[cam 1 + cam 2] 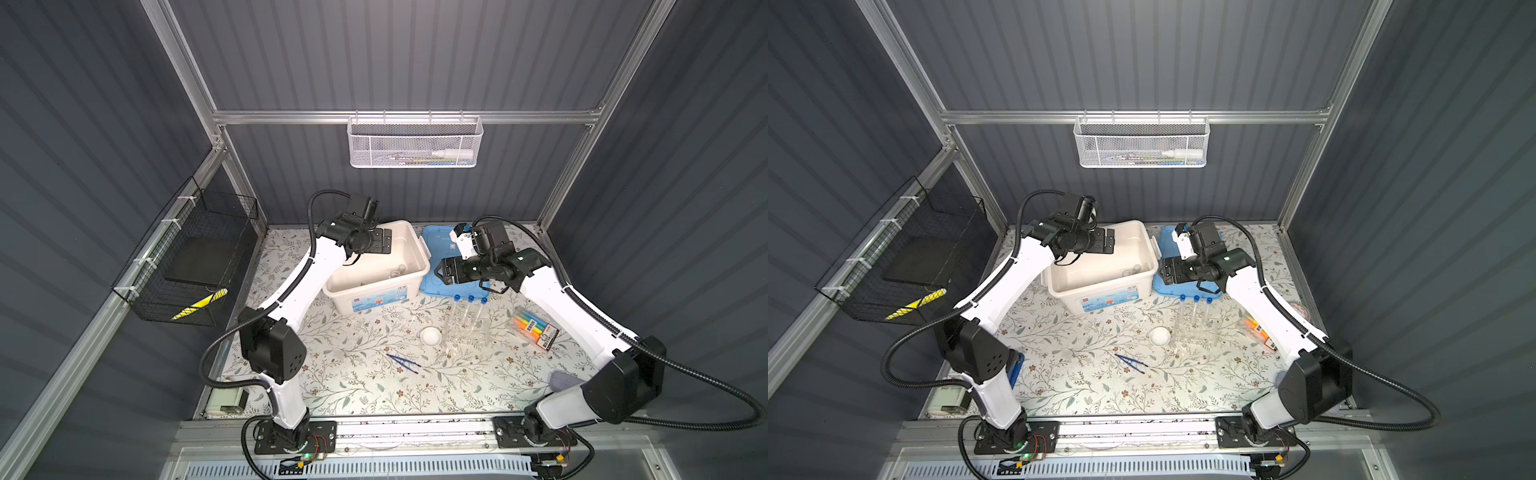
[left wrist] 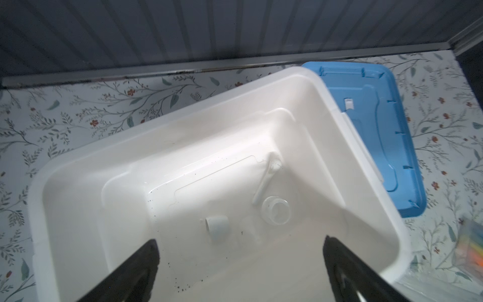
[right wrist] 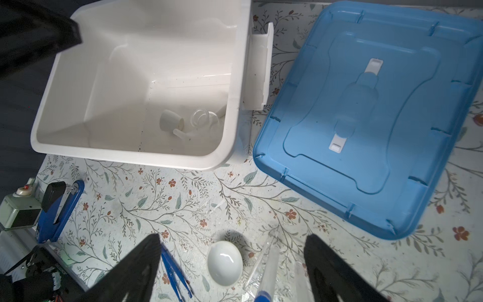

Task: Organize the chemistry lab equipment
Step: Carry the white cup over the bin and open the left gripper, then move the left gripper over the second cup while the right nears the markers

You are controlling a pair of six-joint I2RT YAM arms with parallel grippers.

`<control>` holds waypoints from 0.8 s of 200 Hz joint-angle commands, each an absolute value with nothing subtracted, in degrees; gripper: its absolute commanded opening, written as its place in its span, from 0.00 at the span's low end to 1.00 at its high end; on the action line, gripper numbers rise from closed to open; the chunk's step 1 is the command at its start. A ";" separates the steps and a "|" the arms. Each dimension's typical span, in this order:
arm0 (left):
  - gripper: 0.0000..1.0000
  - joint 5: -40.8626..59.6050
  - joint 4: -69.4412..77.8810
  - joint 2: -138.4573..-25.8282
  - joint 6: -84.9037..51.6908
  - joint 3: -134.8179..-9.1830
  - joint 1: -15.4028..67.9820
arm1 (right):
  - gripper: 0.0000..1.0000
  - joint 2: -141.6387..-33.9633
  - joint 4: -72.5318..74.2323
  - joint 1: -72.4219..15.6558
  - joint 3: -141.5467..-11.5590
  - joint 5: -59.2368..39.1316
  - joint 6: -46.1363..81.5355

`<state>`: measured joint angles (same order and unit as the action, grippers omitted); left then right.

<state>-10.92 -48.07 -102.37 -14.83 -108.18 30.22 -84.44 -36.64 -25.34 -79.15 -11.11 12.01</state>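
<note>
My left gripper (image 2: 240, 240) hangs open and empty over the white bin (image 2: 183, 109). On the bin's floor lie a small white dish (image 2: 218, 227) on its side, a white rod (image 2: 265, 180) and a small clear flask (image 2: 277, 210). My right gripper (image 3: 232, 236) is open and empty too, above the table by the blue lid (image 3: 366, 117). Below it are a second white dish (image 3: 225, 262), blue tweezers (image 3: 173, 272) and a blue-capped test tube (image 3: 269, 264). In a top view three such tubes stand in the clear rack (image 1: 467, 328) beside that dish (image 1: 431, 335).
A pack of coloured highlighters (image 1: 536, 328) lies right of the rack. The blue lid (image 1: 436, 241) lies flat right of the bin (image 1: 419, 253). A blue stapler (image 3: 60, 209) sits near the left arm's base. A wire basket (image 1: 191, 266) hangs on the left wall.
</note>
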 commanded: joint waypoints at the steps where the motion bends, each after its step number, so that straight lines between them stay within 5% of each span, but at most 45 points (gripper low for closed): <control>1: 1.00 -15.83 -51.11 -99.24 -10.41 -105.34 35.62 | 0.91 -82.95 -35.39 -24.53 -78.17 -9.42 12.11; 35: 1.00 -14.35 -47.31 -91.94 -8.09 -95.82 40.90 | 0.99 -81.36 -35.98 -23.33 -77.39 -8.19 11.43; 160: 1.00 -11.96 -32.66 -85.94 -0.87 -70.90 60.05 | 0.99 -73.20 -36.88 -14.45 -73.00 -7.56 10.21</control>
